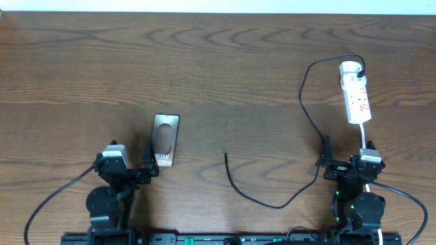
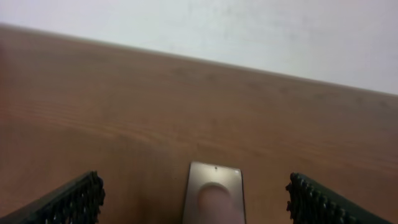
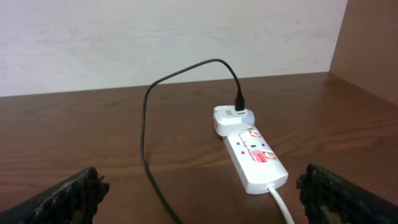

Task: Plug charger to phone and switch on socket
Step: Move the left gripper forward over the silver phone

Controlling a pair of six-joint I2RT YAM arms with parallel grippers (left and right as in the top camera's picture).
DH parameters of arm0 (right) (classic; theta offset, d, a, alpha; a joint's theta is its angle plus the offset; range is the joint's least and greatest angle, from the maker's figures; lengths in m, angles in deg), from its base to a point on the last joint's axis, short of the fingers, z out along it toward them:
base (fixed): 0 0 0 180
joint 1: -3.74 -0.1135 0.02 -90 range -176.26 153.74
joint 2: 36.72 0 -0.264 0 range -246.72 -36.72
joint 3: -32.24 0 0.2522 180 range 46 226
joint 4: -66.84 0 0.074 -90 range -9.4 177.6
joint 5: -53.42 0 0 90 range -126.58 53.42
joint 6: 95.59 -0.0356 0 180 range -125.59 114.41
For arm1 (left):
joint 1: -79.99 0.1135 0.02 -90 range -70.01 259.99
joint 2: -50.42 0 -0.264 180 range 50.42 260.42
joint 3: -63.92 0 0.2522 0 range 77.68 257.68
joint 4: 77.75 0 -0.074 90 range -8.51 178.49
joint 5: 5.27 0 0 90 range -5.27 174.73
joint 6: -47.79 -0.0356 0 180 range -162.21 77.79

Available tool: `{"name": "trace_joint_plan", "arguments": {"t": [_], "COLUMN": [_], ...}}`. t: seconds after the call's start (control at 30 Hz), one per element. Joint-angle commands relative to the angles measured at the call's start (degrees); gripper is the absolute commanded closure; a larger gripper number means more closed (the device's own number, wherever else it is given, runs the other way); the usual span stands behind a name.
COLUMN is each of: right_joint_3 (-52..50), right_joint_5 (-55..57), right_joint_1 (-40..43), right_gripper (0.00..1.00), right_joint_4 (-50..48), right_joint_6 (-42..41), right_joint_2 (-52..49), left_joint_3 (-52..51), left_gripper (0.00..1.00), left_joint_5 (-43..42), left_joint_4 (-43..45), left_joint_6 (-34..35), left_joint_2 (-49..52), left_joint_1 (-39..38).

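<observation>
Even soft light; blurry left-wrist view.

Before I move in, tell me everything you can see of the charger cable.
The charger is a long, thin black cable, rubbery-looking, lying slack on the wooden table. One end is plugged into a white adapter seated at the far end of the socket. It loops out, runs past the open right gripper, bends back leftward and ends in a free tip, apart from the phone.

Both arms are folded low and pointed forward; the left gripper (image 1: 126, 167) and the right gripper (image 1: 349, 162) are spread wide.
</observation>
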Motion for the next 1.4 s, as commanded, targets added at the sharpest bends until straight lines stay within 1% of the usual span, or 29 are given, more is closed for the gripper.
{"name": "trace_joint_plan", "arguments": {"t": [0.0, 0.1, 0.13, 0.23, 0.37, 0.47, 0.5, 0.6, 0.8, 0.9, 1.0, 1.13, 1.17, 1.27, 1.37], "right_joint_3": [0.0, 0.0, 0.0, 0.0, 0.0, 0.0, 0.0, 0.0, 0.0, 0.0, 0.0, 0.0, 0.0, 0.0, 0.0], "right_joint_5": [0.5, 0.5, 0.5, 0.5, 0.5, 0.5, 0.5, 0.5, 0.5, 0.5, 0.5, 0.5, 0.5, 0.5, 0.5], "right_joint_1": [0.3, 0.3, 0.3, 0.3, 0.3, 0.3, 0.3, 0.3, 0.3, 0.3, 0.3, 0.3, 0.3, 0.3, 0.3], "right_gripper": [0.01, 0.01, 0.01, 0.01, 0.01, 0.01, 0.01, 0.01, 0.01, 0.01, 0.01, 0.01, 0.01, 0.01, 0.01], "right_joint_4": [0.2, 0.2, 0.2, 0.2, 0.2, 0.2, 0.2, 0.2, 0.2, 0.2, 0.2, 0.2, 0.2, 0.2, 0.2], "right_joint_6": [0.0, 0.0, 0.0, 0.0, 0.0, 0.0, 0.0, 0.0, 0.0, 0.0, 0.0, 0.0, 0.0, 0.0, 0.0], "right_joint_2": [0.5, 0.5, 0.5, 0.5, 0.5, 0.5, 0.5, 0.5, 0.5, 0.5, 0.5, 0.5, 0.5, 0.5, 0.5], "left_joint_3": [10.8, 20.8, 26.7, 40.2, 59.8, 69.6, 71.3, 72.5, 72.5, 72.5, 72.5, 72.5, 72.5, 72.5, 72.5], "left_gripper": [0.07, 0.07, 0.07, 0.07, 0.07, 0.07, 0.07, 0.07, 0.07, 0.07, 0.07, 0.07, 0.07, 0.07, 0.07], "left_joint_5": [-0.3, -0.3, -0.3, -0.4, -0.6, -0.5, -0.5, -0.6, -0.8, -4.0, -4.4, -4.3, -3.1, 1.3, 1.7], "left_joint_4": [-2.7, -6.5, -9.4, -18.5, -37.5, -49.1, -51.1, -52.5, -53.3, -53.7, -53.9, -54.7, -54.7, -54.4, -52.9], "left_joint_6": [1.7, 1.7, 1.7, 1.7, 1.7, 1.7, 1.7, 1.7, 1.7, 1.7, 1.0, -5.8, -6.5, -6.3, -6.3], "left_joint_2": [9.0, 20.5, 27.1, 40.8, 58.4, 68.3, 70.6, 77.1, 86.3, 90.3, 92.9, 95.9, 96.5, 97.8, 98.2], "left_joint_1": [0.3, 0.3, 0.3, 0.3, 0.3, 0.3, 0.3, 0.3, 0.3, 0.3, 0.1, -1.7, -2.4, -4.5, -6.0]}}
